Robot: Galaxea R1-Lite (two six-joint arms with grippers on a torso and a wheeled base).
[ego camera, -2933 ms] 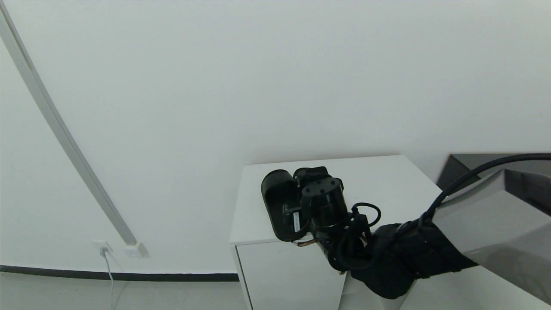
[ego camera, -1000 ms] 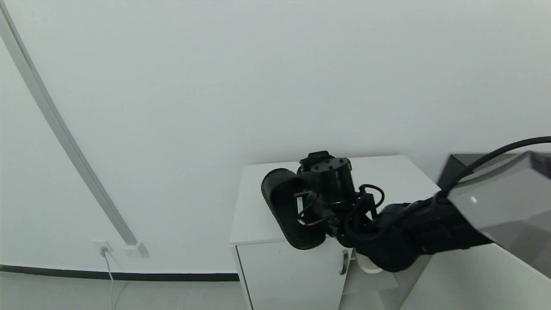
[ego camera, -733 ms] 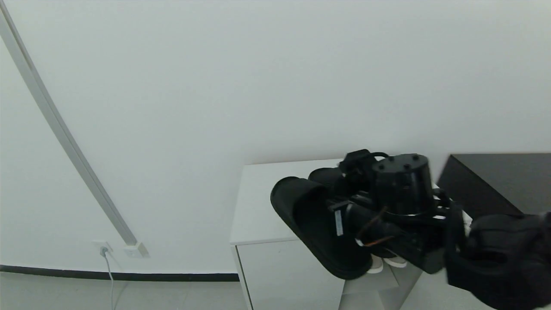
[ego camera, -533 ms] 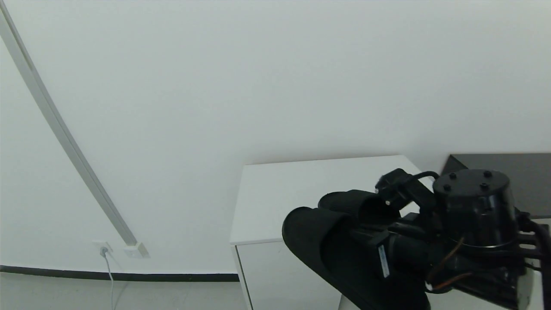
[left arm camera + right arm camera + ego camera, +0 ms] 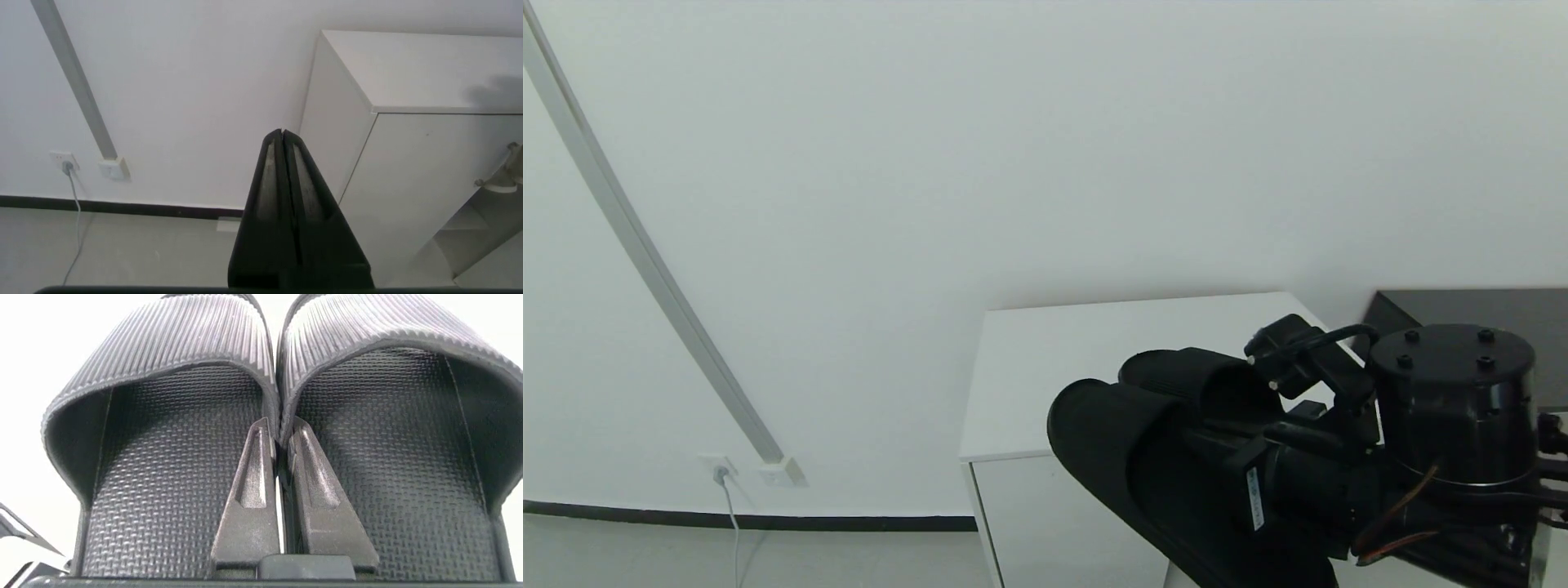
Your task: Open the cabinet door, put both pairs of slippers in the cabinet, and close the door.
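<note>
Right wrist view: black slippers (image 5: pixel 163 482) side-by-side, clamped in right pincer (image 5: pixel 280 429).

The black right claw (image 5: pixel 279 423) has tapered fingers (image 5: pixel 249 498), a cylindrical four-screw wrist (image 5: pixel 1452 408), black cable (image 5: pixel 1331 331), orange wires (image 5: pixel 1390 544).

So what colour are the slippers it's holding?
The slippers are black, with ribbed straps; best in the right wrist view.

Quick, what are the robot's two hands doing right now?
Left gripper: shut, holding nothing.
Right gripper: shut on the pair of black slippers.
</note>
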